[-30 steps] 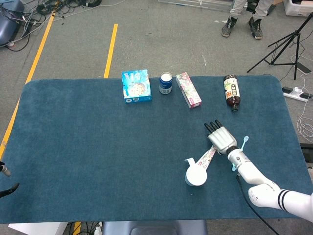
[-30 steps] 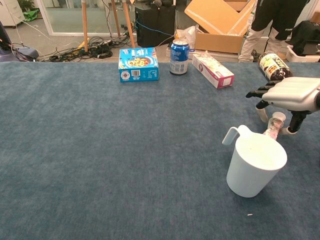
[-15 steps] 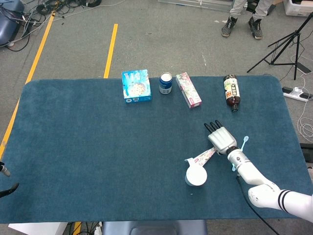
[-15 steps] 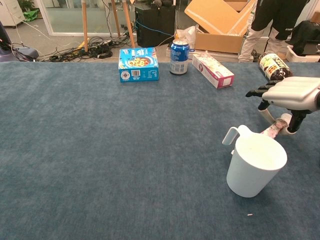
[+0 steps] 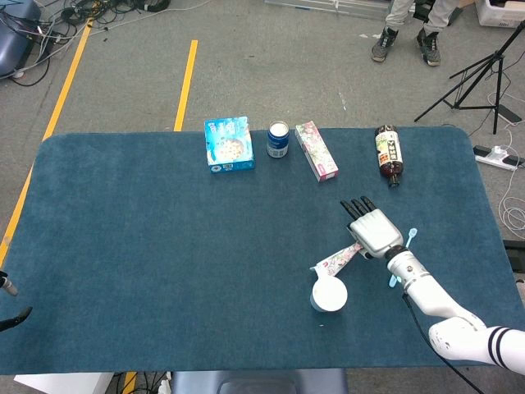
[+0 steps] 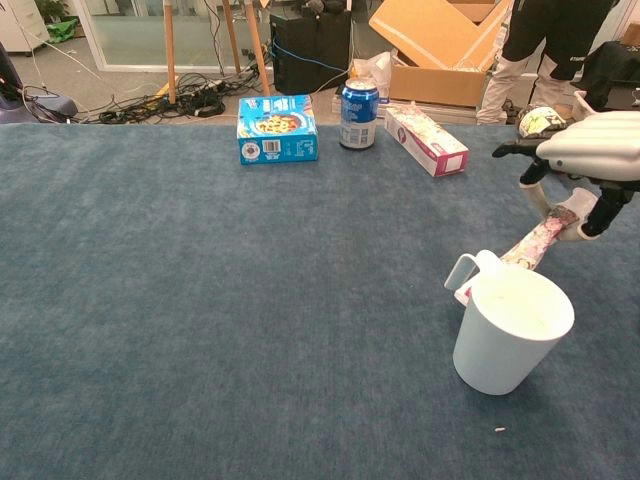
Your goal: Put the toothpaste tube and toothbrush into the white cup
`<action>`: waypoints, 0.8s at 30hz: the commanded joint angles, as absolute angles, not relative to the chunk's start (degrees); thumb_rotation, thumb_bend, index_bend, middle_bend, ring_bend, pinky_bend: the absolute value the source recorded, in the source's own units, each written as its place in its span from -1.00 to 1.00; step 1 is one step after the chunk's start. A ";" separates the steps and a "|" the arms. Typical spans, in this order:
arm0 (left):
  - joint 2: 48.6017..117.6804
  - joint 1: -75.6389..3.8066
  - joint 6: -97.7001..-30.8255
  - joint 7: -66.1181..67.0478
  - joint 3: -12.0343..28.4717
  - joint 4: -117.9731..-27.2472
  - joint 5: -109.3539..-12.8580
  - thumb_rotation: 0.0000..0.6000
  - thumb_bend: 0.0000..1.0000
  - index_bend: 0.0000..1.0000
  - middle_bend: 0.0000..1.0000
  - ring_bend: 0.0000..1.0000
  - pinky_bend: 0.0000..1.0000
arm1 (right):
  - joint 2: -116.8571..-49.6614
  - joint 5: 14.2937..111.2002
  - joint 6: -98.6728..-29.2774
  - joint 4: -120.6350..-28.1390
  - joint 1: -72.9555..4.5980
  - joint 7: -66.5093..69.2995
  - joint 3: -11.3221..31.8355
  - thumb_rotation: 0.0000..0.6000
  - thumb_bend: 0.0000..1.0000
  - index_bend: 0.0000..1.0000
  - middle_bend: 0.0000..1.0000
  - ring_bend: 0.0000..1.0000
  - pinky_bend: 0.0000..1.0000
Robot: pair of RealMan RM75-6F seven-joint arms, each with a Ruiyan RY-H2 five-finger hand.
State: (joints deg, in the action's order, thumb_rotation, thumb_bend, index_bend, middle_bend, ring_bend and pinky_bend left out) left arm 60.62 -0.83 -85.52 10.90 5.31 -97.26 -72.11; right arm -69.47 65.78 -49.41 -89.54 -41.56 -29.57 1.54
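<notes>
The right hand is pinching the cap end of the toothpaste tube toward the table's right edge, tube slanting down with its tail resting at the handle side of the white cup — so we're mid toothpaste step, I'd say. Next it probably needs to tip the tube upright over the cup's mouth and let go. The toothbrush is lying just right of the hand — left hand is only partly visible, at the head view's left edge.

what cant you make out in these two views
- Left hand: head view shows only part of it, at the left edge; absent from chest view.
- Toothbrush: head view, mostly hidden behind the right hand; absent from chest view.
- Toothpaste tube: chest view, its lower end hidden behind the white cup.
- Bottle: chest view, largely hidden by the right hand.
</notes>
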 commanded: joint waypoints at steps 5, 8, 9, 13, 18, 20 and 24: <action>60.64 -0.77 -85.65 10.90 5.27 -97.31 -72.19 1.00 -0.79 0.08 -0.34 -0.28 -0.18 | -64.10 67.88 -52.03 -97.10 -40.52 -25.70 3.37 1.00 -0.60 0.29 -0.95 -1.00 -0.87; 60.64 -0.77 -85.63 10.89 5.28 -97.32 -72.17 1.00 -0.79 0.08 -0.34 -0.28 -0.18 | -62.26 68.74 -52.88 -99.59 -40.18 -24.37 3.99 1.00 -0.60 0.29 -0.95 -1.00 -0.87; 60.63 -0.77 -85.64 10.88 5.28 -97.33 -72.18 1.00 -0.79 0.08 -0.34 -0.28 -0.18 | -61.76 68.97 -53.13 -100.27 -40.07 -24.03 4.14 1.00 -0.60 0.29 -0.95 -1.00 -0.87; 60.62 -0.78 -85.57 10.85 5.28 -97.27 -72.13 1.00 -0.79 0.08 -0.34 -0.28 -0.18 | -59.32 70.01 -54.24 -103.33 -39.43 -22.44 4.77 1.00 -0.60 0.29 -0.95 -1.00 -0.87; 60.65 -0.83 -85.46 10.95 5.27 -97.24 -72.05 1.00 -0.79 0.08 -0.34 -0.28 -0.18 | -55.89 71.95 -55.86 -107.34 -38.29 -19.77 5.44 1.00 -0.60 0.30 -0.95 -1.00 -0.87; 60.71 -0.83 -85.46 11.04 5.27 -97.20 -72.02 1.00 -0.79 0.08 -0.34 -0.28 -0.18 | -54.01 73.23 -56.75 -109.42 -37.61 -18.19 5.74 1.00 -0.60 0.29 -0.95 -1.00 -0.87; 60.80 -0.91 -85.35 11.30 5.28 -97.12 -71.90 1.00 -0.79 0.08 -0.34 -0.28 -0.18 | -50.00 75.95 -58.81 -112.95 -36.08 -15.43 6.20 1.00 -0.60 0.29 -0.95 -1.00 -0.87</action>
State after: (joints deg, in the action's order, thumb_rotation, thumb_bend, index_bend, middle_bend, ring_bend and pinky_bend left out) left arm 60.80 -0.91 -85.34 11.30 5.28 -97.12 -71.89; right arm -51.67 74.62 -57.67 -111.40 -37.00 -16.78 5.84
